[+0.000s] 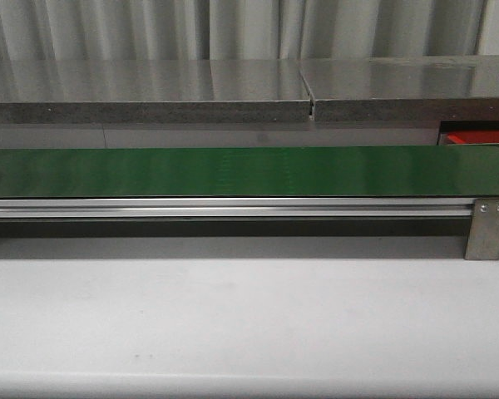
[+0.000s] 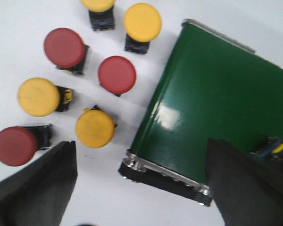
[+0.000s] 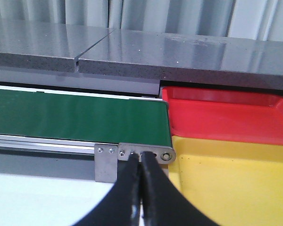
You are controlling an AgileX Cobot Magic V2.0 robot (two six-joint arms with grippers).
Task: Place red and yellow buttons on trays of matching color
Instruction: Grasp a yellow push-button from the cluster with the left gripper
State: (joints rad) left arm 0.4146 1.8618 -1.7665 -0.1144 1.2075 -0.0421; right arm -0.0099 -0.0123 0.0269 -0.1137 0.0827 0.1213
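In the left wrist view, three red buttons (image 2: 64, 48) (image 2: 117, 75) (image 2: 15, 145) and several yellow buttons (image 2: 95, 128) (image 2: 38, 96) lie loose on the white table beside the end of the green belt (image 2: 212, 99). My left gripper (image 2: 141, 188) hangs open above the belt's end corner, with nothing between its fingers. A small blue-and-yellow part (image 2: 273, 148) shows on the belt, mostly hidden behind one finger. In the right wrist view, my right gripper (image 3: 141, 157) is shut and empty, near the belt's end bracket, beside the red tray (image 3: 226, 117) and yellow tray (image 3: 236, 183).
The green conveyor belt (image 1: 249, 170) runs across the front view on an aluminium rail (image 1: 233, 208), with a metal bracket (image 1: 486, 226) at its right end. A grey stone ledge (image 1: 233, 87) stands behind it. A sliver of the red tray (image 1: 481, 140) shows at far right.
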